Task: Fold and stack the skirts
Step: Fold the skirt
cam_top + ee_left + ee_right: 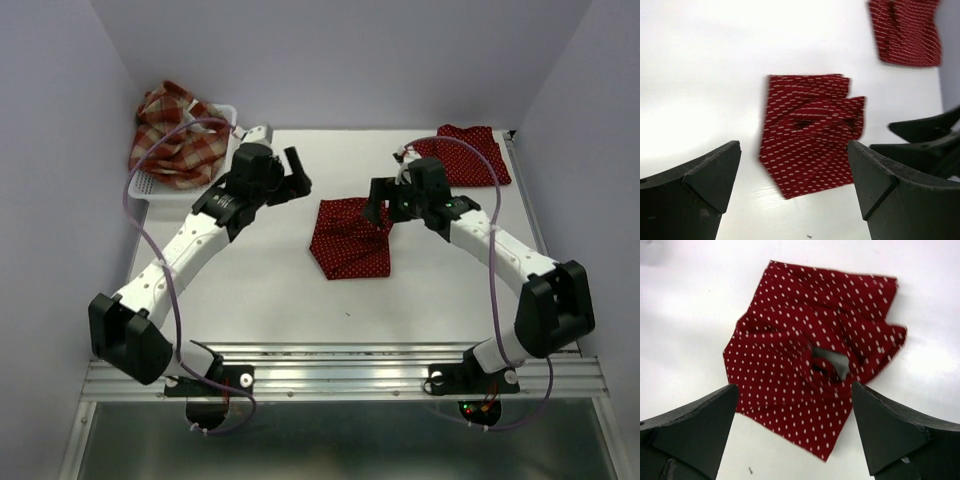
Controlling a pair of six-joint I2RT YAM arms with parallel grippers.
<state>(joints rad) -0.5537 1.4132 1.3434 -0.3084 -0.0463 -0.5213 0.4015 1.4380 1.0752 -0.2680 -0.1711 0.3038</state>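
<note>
Plaid cloth in red and cream sits at the upper left of the top view: the plaid skirt (172,135) is bunched up in the white mesh basket (150,187) and spills over its rim. The basket stands at the upper left corner of the white table (250,290).

Just right of the basket, the left gripper (279,152) hangs over bare table with its jaws spread wide. In the left wrist view its two dark fingers (715,175) fill the lower corners, with nothing between them. It is apart from every skirt.

At the centre of the table lies the middle polka-dot skirt (351,240), dark red with tiny white dots. It is roughly folded and flat on the surface, squared at the top and tapering to a point at the lower left. The left wrist view shows the same piece (810,135) at mid-frame with two layered edges along its upper right. In the right wrist view it (790,365) has rumpled folds and a small pale patch near its middle.

The right gripper (408,212) is over that skirt's upper right corner, jaws splayed wide and pinching nothing. Its fingers (890,430) frame the cloth from the lower corners of its own view. Whether a fingertip grazes the fabric cannot be told.

At the upper right of the table the far polka-dot skirt (470,155) lies flat near the back edge, well apart from the middle one.
</note>
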